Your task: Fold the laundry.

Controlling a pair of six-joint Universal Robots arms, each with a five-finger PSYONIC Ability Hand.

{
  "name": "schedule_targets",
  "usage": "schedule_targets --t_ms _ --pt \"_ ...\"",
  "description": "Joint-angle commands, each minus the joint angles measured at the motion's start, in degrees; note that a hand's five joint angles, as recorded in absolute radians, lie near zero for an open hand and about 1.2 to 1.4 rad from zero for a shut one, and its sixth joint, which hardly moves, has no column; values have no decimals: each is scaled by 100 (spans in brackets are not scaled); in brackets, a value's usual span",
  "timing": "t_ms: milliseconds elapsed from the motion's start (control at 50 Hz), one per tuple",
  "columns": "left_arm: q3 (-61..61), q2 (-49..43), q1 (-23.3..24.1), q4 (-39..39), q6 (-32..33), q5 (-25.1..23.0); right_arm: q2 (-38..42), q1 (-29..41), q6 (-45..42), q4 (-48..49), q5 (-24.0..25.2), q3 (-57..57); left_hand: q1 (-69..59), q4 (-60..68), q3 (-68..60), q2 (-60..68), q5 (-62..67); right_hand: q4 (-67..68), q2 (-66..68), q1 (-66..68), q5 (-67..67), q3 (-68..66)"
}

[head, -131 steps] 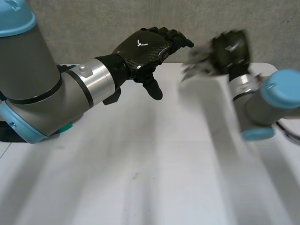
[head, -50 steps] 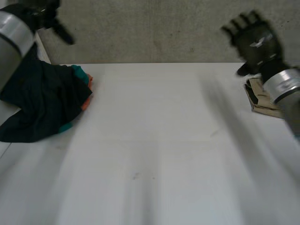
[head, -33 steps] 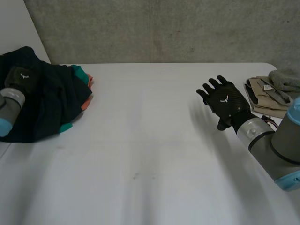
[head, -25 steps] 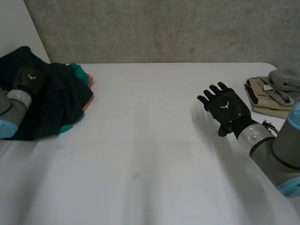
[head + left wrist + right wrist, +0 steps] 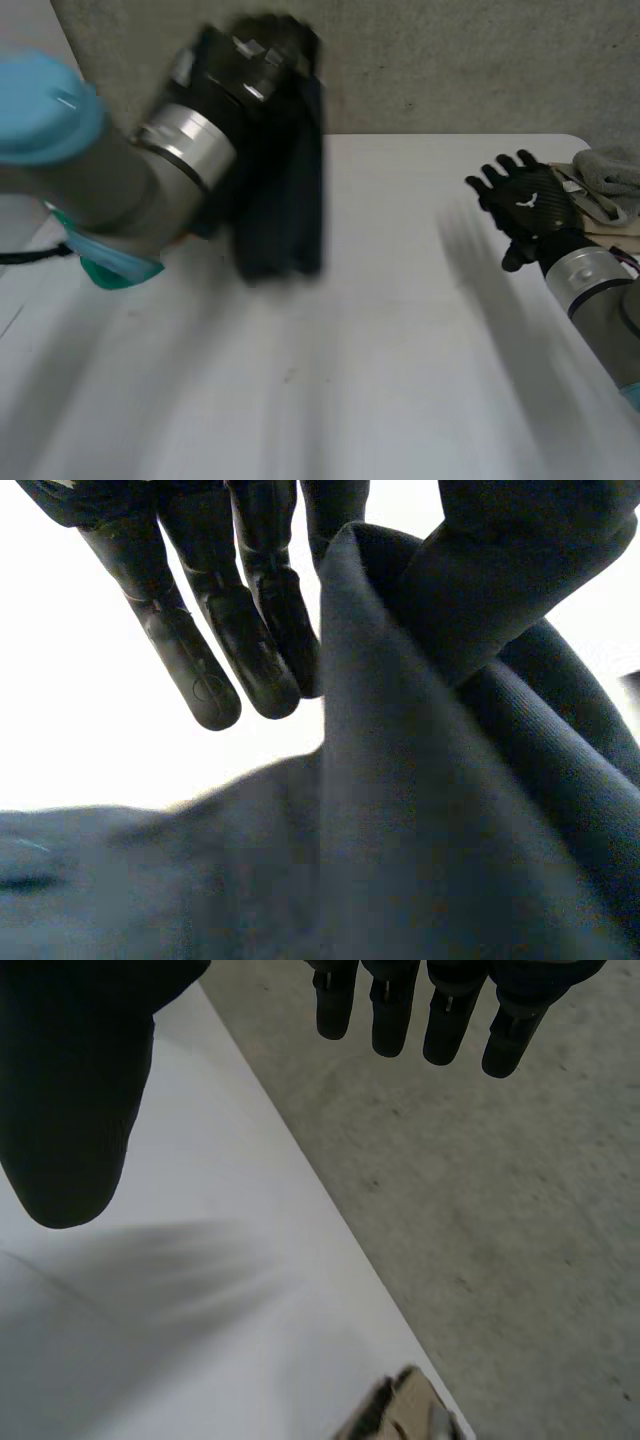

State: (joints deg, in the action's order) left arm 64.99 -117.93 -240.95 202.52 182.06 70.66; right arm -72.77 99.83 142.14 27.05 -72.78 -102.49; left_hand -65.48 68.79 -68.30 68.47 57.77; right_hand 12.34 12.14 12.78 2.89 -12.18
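My left hand (image 5: 262,48) is raised over the table's back left and is shut on a dark navy cloth (image 5: 285,190), which hangs down from it in a long bunch. In the left wrist view the cloth's (image 5: 420,810) fold is pinched between the fingers (image 5: 215,630) and the thumb. My right hand (image 5: 528,203) hovers over the right side of the white table (image 5: 380,330), open with straight spread fingers (image 5: 430,1010) and nothing in it.
Folded beige cloth (image 5: 603,212) with a grey piece (image 5: 608,165) on it lies at the table's back right corner, just beyond my right hand; its edge (image 5: 400,1415) lies near the table's rim. A grey concrete wall (image 5: 450,60) stands behind the table.
My left hand closed on the dark cloth in the pile at the far left and swept it up and towards the middle. The right hand drifted a little to the right.
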Motion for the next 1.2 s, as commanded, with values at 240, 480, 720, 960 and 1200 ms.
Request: schedule_targets --t_ms 240,480,720,960,1200 --pt "-75 -962 840 -1161 1033 176 -44 -447 604 -226 -254 132 4449 -4780 4732 -4749 -4678 -234 -214 -278 -289 218" --pt "1348 507 558 -1531 1130 941 -88 -306 1490 -2158 -202 633 4483 -4814 4766 -4783 -4713 -234 -214 -278 -289 218" --pt "2588 482 400 -943 1858 968 -44 370 1588 -2767 -166 774 4450 -4781 4732 -4749 -4679 -234 -214 -278 -289 218" --pt "2448 -599 75 -653 2932 968 158 547 1571 -2389 -228 739 3628 -3959 3911 -3928 -3858 -234 -214 -278 -289 218" --pt "1326 -321 -364 715 2897 1765 184 538 1439 -2292 -474 757 -1452 1121 -1169 1153 1223 -234 -214 -278 -289 218"
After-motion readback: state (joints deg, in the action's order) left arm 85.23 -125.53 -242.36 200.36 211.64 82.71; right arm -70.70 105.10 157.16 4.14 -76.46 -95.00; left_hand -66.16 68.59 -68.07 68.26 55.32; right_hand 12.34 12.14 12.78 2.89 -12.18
